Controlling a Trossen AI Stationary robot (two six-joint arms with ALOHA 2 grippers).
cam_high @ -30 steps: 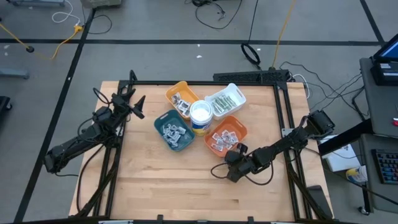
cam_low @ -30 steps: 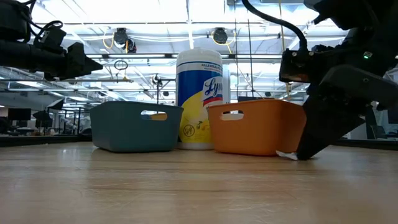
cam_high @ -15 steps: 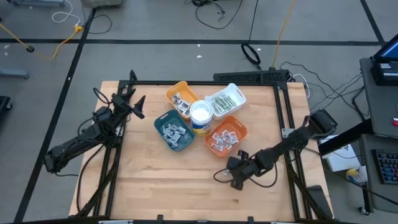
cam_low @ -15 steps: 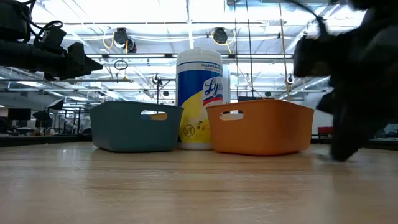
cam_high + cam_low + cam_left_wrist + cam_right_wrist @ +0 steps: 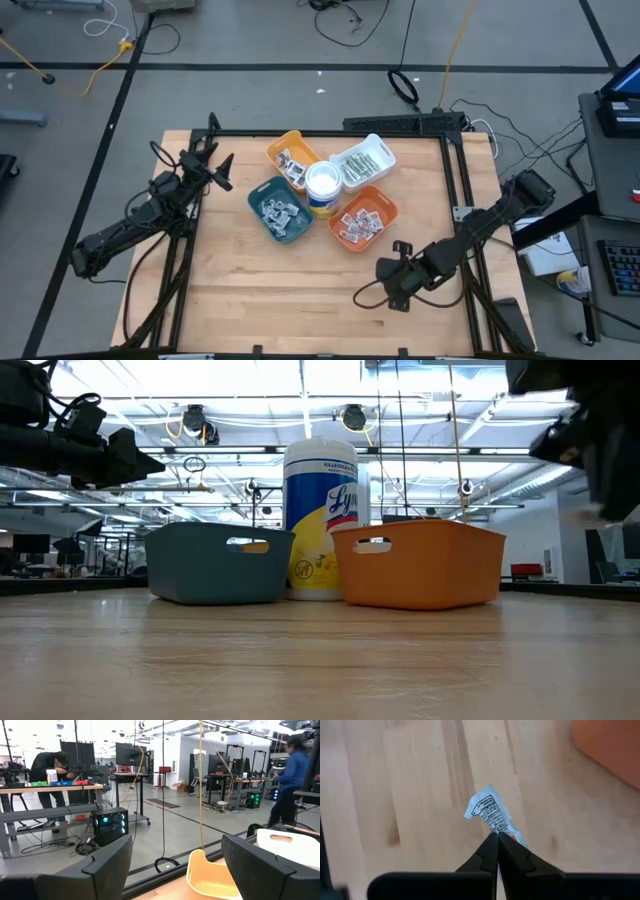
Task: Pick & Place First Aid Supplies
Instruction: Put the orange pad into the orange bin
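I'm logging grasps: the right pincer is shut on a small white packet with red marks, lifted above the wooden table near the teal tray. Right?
Nearly. The right pincer is shut on the white packet above the table, but the tray beside it is the orange tray, as the right wrist view shows.

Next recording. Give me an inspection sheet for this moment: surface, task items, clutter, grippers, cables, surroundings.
Surface: wooden table, bare toward the near edge.
Job's things: small packets fill the yellow tray, white tray, teal tray and orange tray; one white packet with red marks is pinched at its end.
Clutter: white round tub among the trays.
Grippers: right gripper shut on the packet, above bare wood near the orange tray; left gripper open, waiting at the table's left edge.
Cables: loops on the floor beyond the table.
Surroundings: workshop with desks; two people far off.
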